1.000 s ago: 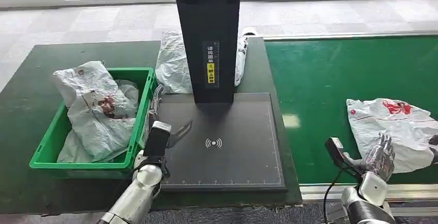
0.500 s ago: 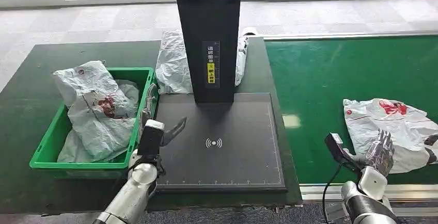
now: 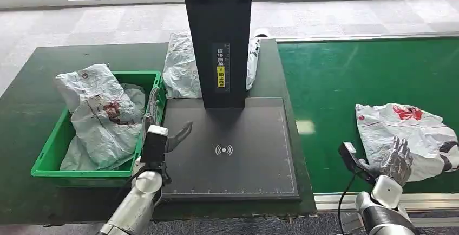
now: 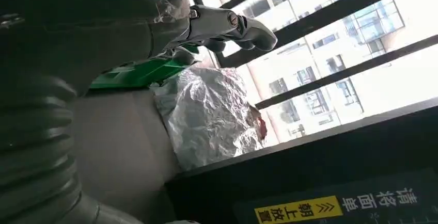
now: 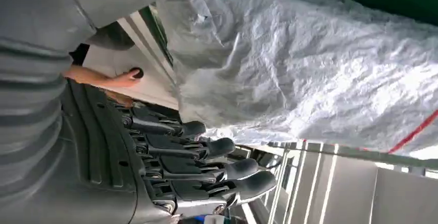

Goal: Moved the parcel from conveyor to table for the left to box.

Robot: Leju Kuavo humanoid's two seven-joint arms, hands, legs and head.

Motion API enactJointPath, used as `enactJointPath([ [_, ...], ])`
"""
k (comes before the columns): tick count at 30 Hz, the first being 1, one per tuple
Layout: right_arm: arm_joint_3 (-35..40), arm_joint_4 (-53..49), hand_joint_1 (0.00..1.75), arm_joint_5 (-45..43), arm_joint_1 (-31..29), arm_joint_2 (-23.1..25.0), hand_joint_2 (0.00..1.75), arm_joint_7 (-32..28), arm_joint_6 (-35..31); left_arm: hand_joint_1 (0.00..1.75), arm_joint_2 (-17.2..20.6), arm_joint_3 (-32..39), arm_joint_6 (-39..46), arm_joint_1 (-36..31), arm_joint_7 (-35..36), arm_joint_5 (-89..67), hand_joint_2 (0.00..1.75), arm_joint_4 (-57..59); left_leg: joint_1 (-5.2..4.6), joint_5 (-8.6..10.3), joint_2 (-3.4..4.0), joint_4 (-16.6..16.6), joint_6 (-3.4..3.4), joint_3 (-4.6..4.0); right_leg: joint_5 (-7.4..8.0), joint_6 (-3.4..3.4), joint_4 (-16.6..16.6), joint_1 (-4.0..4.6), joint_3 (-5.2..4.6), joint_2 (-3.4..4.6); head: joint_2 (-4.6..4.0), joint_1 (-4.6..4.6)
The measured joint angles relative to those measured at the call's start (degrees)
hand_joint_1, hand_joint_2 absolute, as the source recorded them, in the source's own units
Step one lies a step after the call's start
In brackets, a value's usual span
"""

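Observation:
A white plastic parcel [image 3: 406, 137] with red print lies on the green conveyor belt [image 3: 346, 83] at the right; it is close in front of the fingers [image 5: 217, 146] in the right wrist view, where the parcel [image 5: 310, 69] is large. My right hand [image 3: 394, 162] is open at the parcel's near edge, fingers spread. My left hand [image 3: 162, 132] hovers open between the green box [image 3: 48, 162] and the black scanner pad [image 3: 233, 148], thumb [image 4: 227, 25] extended.
The green box holds several white parcels [image 3: 100, 118]. Another white parcel [image 3: 181, 67] lies behind the black scanner column [image 3: 218, 40]. The dark green table [image 3: 27, 94] spreads to the left. A metal rail [image 3: 335, 200] edges the conveyor near me.
The parcel on the conveyor has drifted left toward my right hand, which stayed at about the same height. My left hand has shifted left and back, closer to the box.

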Motion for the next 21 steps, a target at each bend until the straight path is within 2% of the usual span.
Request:
enactJointPath([
  [4,1.0,0.5,1.55,0.6,0.4,-0.8,1.75,4.0,7.5,0.00,0.0,0.1,-0.9,-0.3,0.1,0.0,1.75,0.0,0.00,0.00,-0.01,0.0,0.00,0.00,0.00,0.00,0.0,-0.01,0.00,-0.01,0.00,0.00],
  [7,1.5,0.7,1.55,0.6,0.7,-1.3,1.75,4.6,9.1,0.00,0.0,0.4,-1.2,-0.5,-0.1,0.0,1.75,0.0,0.00,-0.01,0.02,0.0,0.00,0.00,0.00,0.00,0.0,-0.01,0.00,0.02,0.02,0.00],
  [8,1.7,0.7,1.75,0.6,0.7,-1.4,1.75,4.6,9.3,0.00,0.0,0.4,-1.2,-0.5,-0.1,0.1,1.75,0.0,0.00,-0.01,0.01,0.0,0.01,0.00,0.00,0.00,0.0,-0.01,0.00,0.01,0.00,0.00],
  [11,2.0,0.7,1.75,0.6,0.7,-1.6,1.75,4.6,9.6,0.00,0.0,0.5,-1.2,-0.6,-0.1,0.1,1.75,0.1,0.00,0.00,0.00,0.0,0.00,0.00,0.00,0.00,0.0,0.00,0.00,0.00,0.02,0.00],
  [16,2.5,1.0,1.75,0.4,0.6,-2.0,1.75,4.6,16.3,0.00,0.1,0.5,-2.0,-0.6,-0.3,0.2,1.75,0.3,0.00,0.00,0.00,0.0,0.00,0.01,0.00,0.00,0.0,0.01,0.00,0.00,0.02,0.00],
  [21,3.0,1.0,1.75,0.4,0.5,-2.0,1.75,4.0,17.6,0.00,0.4,0.9,-1.9,-0.6,-0.6,1.0,1.75,0.3,0.00,0.00,-0.01,0.0,0.00,-0.01,0.00,0.00,0.0,0.01,0.03,-0.01,0.02,0.00],
])
